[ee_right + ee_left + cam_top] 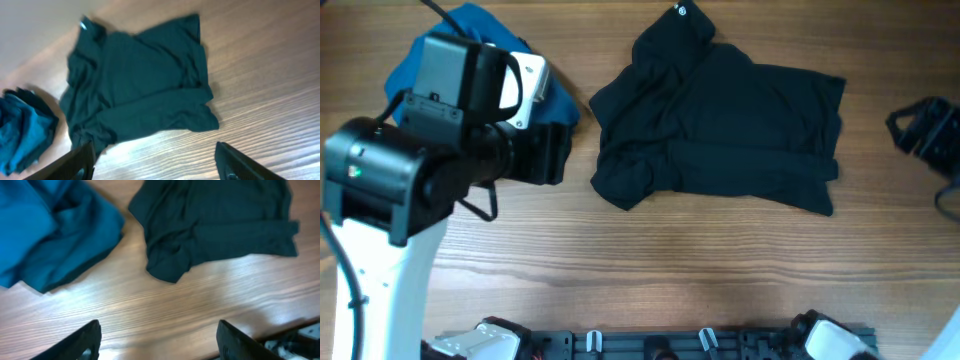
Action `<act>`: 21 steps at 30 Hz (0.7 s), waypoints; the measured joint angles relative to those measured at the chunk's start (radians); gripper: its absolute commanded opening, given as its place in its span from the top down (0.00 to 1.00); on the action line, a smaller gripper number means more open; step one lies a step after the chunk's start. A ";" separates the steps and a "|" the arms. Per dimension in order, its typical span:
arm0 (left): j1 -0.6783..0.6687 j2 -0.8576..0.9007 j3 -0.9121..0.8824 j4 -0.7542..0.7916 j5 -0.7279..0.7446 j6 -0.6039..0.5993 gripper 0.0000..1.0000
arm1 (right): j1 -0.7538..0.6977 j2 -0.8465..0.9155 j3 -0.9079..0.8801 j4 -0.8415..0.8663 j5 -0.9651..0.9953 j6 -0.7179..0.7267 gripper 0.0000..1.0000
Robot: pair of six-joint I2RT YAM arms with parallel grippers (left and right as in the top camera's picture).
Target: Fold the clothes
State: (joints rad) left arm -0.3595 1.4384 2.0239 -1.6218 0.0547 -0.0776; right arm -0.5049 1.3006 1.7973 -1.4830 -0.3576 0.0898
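Overhead: black shirt (720, 130) lies rumpled, upper centre of frame; blue bundle (470, 30) upper left.
Left wrist: left gripper (157, 342) jaws wide apart, empty; shirt upper right.
Right wrist: right gripper (155, 160) likewise spread, holding nothing; shirt mid-frame.

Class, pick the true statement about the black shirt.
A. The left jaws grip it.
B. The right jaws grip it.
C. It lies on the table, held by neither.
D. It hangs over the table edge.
C: the shirt lies on the table, and the wrist views show the left gripper and right gripper with jaws open, clear of it.
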 measured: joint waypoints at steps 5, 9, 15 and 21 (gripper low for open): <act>0.000 0.111 -0.431 0.400 0.143 -0.014 0.27 | 0.000 -0.035 -0.298 0.097 -0.015 0.055 0.34; -0.008 0.292 -0.671 0.715 0.300 -0.002 0.31 | 0.000 0.035 -0.537 0.244 -0.065 0.053 0.35; -0.080 0.496 -0.680 0.913 0.363 0.031 0.60 | 0.000 0.034 -0.600 0.318 -0.088 0.051 0.35; -0.129 0.542 -0.684 0.942 0.281 0.040 0.96 | 0.000 0.034 -0.600 0.334 -0.089 0.051 0.35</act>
State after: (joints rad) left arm -0.4885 1.9804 1.3399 -0.6800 0.3355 -0.0372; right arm -0.5049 1.3350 1.1969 -1.1492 -0.4461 0.1413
